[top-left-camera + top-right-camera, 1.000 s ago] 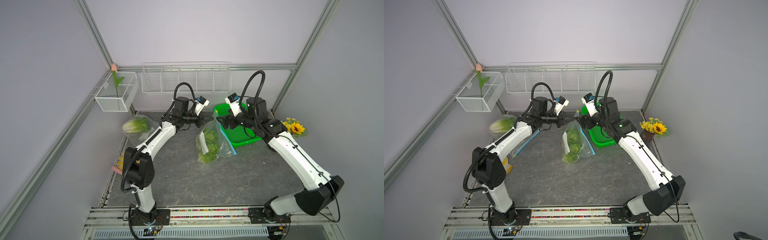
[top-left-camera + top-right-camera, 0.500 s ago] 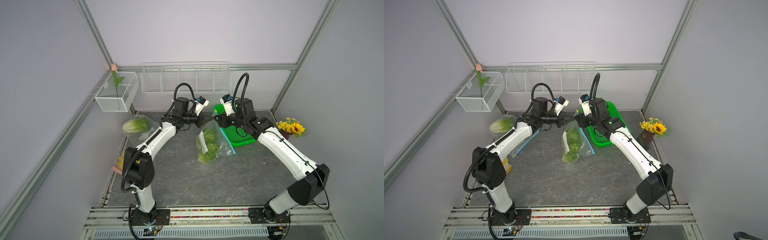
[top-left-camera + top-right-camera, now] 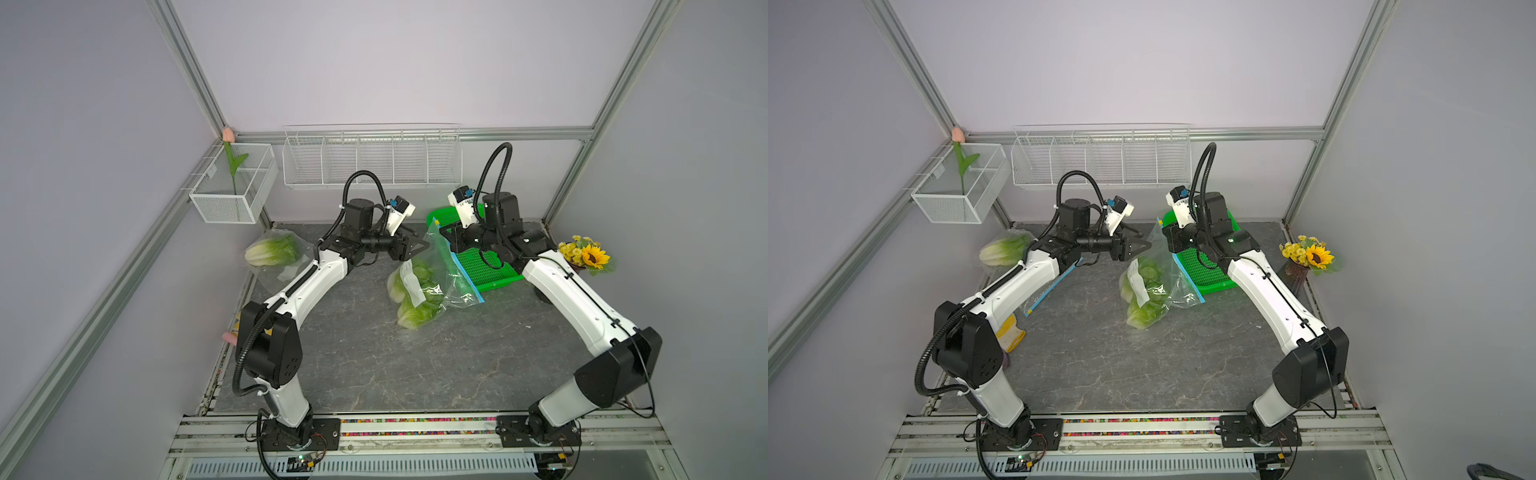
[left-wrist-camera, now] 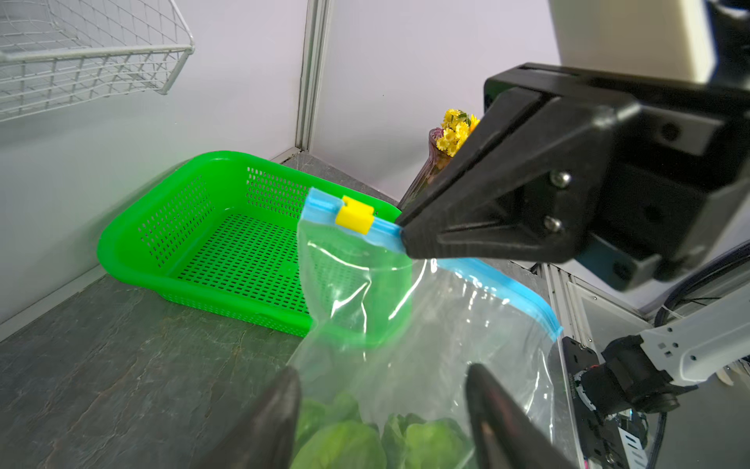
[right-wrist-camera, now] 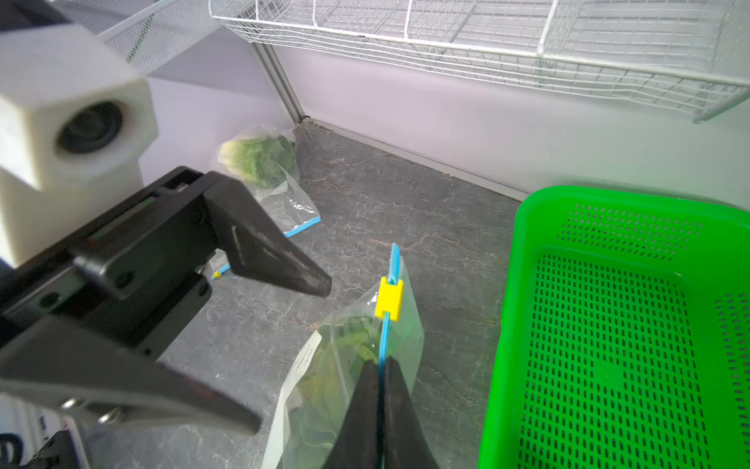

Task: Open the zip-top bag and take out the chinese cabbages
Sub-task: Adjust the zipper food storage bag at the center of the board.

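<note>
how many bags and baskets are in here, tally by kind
zip-top bags: 2 (centre bag, corner bag)
green basket: 1
white wire baskets: 2 (small mesh basket, long rack)
total: 5

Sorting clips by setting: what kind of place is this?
Probably a robot test cell: bare panels in an aluminium frame, two arms bolted to a front rail, staged props like the green basket and sunflowers.
</note>
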You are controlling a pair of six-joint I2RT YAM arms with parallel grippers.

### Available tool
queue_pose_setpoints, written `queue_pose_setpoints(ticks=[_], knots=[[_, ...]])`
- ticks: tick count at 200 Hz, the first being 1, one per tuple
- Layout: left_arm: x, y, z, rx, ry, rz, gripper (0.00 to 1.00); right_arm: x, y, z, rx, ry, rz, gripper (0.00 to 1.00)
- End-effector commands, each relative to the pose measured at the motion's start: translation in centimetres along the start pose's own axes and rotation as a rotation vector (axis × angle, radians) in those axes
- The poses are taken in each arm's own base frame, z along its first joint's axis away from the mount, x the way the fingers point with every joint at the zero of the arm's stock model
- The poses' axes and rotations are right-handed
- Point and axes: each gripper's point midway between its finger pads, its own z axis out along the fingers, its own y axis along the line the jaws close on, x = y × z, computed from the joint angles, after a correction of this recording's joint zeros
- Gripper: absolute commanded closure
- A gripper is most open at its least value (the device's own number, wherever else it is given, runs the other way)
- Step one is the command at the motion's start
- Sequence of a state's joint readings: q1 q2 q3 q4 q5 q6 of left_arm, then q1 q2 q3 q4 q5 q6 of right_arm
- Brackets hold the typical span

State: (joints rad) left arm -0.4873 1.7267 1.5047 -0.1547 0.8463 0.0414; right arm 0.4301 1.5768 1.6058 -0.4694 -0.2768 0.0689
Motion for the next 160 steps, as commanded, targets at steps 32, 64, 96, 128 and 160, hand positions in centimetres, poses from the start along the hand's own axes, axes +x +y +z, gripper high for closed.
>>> queue_pose_setpoints(ticks=[32,64,96,128,160], knots=[[-2.2,-1.3,-2.8,-0.011,-0.094,0.066,0.06,-1.5,3.7,-3.1,-0.262,-0.051,-0.123,0.93],[-2.5,-2.1,-3.0,0.042,-0.079,0.118,0.00,-1.5,6.5,-4.8,-0.417,-0.075,-0.215,0.93],[-2.2,-3.5,-3.1,0.130,-0.031,0.154,0.00,-1.8,8.6,-6.4,-0.548,-0.057,-0.240,0.93],[-2.8,-4.9,-3.6,0.184,-0.045,0.177,0.00,-2.4,10.1,-8.0,-0.623,-0.074,-0.267,0.93],[-3.6,-5.8,-3.7,0.233,-0.065,0.189,0.10,-2.2,10.7,-8.5,-0.659,-0.058,-0.278,0.93]])
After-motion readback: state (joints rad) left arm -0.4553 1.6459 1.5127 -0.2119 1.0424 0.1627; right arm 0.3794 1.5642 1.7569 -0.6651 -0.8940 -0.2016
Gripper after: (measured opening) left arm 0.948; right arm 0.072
